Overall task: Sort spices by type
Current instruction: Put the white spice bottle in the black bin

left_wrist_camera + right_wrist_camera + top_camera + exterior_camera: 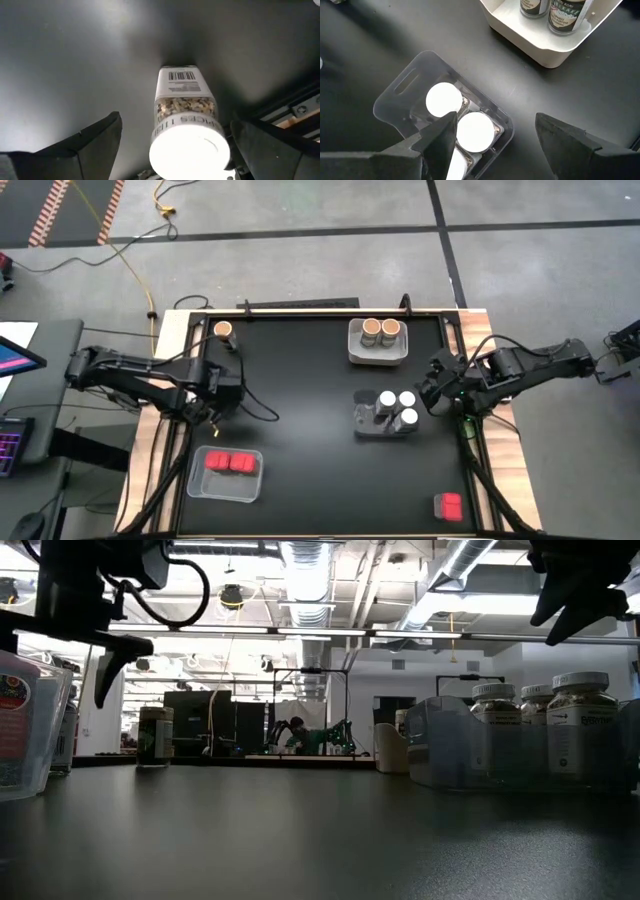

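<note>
My left gripper hangs open near the table's left edge. In its wrist view its fingers stand on either side of an upright white-lidded spice jar without touching it. My right gripper is open above a clear tray that holds three white-lidded jars. Two cork-topped jars stand in a white tray. A third cork-topped jar stands alone at the far left. Two red boxes lie in a clear tray, and another red box lies at the near right.
A raised frame runs along the table's far edge and down both sides. Cables trail from the left arm across the black tabletop, whose middle is bare. In the low view the clear tray of jars stands on the right.
</note>
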